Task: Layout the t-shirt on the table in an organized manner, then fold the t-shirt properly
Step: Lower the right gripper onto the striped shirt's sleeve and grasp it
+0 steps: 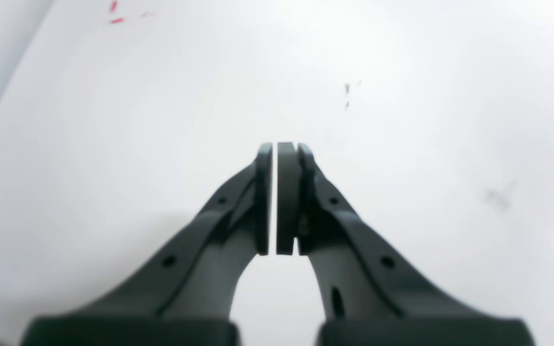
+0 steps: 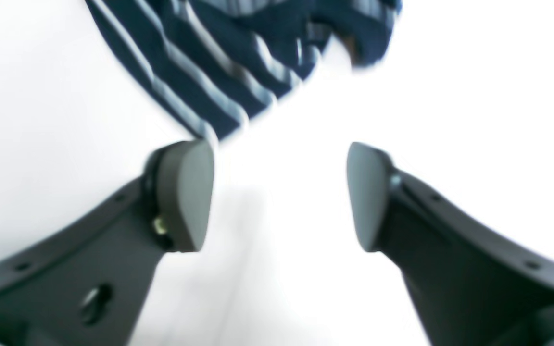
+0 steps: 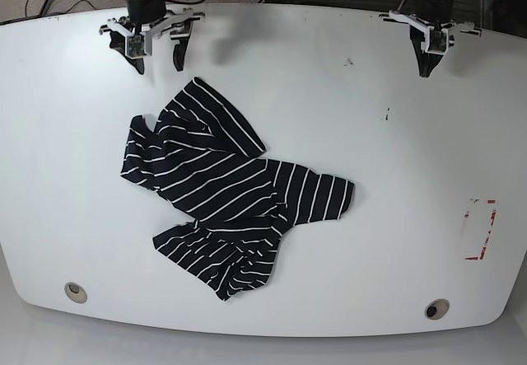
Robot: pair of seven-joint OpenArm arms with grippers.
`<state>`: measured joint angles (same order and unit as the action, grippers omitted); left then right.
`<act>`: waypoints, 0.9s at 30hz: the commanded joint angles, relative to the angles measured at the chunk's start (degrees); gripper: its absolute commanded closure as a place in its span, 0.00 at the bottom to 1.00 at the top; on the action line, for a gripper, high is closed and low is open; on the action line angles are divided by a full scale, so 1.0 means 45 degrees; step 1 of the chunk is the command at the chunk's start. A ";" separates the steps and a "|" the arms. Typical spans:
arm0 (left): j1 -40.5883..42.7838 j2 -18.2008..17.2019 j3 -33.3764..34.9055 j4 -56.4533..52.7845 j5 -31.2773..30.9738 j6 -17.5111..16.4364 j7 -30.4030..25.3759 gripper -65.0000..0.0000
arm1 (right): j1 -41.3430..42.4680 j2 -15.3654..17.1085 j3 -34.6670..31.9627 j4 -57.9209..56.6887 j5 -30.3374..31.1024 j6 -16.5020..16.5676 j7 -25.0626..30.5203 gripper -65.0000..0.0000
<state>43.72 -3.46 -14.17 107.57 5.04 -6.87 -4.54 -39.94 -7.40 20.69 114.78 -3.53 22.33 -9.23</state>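
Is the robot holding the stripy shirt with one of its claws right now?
No, nothing is held. The right gripper is open above the table, next to the t-shirt. The left gripper is shut on nothing.

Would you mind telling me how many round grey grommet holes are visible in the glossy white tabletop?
2. One round grey grommet hole sits near the front-left corner of the glossy white tabletop in the base view; the other near the front-right corner. The crumpled striped t-shirt might hide more.
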 commanded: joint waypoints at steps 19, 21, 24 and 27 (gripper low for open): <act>-0.1248 -0.0060 -0.0025 0.0233 -0.0700 0.0072 0.1154 0.96 | 0.4823 0.1537 0.1410 -0.1194 0.0247 0.0636 -0.3525 0.24; -0.1345 -0.0041 -0.0025 0.0233 -0.0719 0.0072 0.1154 0.89 | 0.5174 0.1654 0.1508 -0.1624 0.0247 0.0987 -0.3682 0.24; -0.1365 0.0154 -0.0025 0.0213 -0.0836 0.0072 0.1154 0.79 | 0.5585 0.1673 0.1684 -0.2132 0.0247 0.1280 -0.3838 0.24; -0.1365 0.0272 -0.0044 0.0252 -0.1129 0.0053 0.1154 0.69 | 0.5858 0.1673 0.1762 -0.2562 0.0247 0.1534 -0.3858 0.24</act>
<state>37.04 -2.50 -14.20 107.63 0.93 -6.83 1.93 -14.44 -0.43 28.10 103.94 -2.70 28.60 -27.70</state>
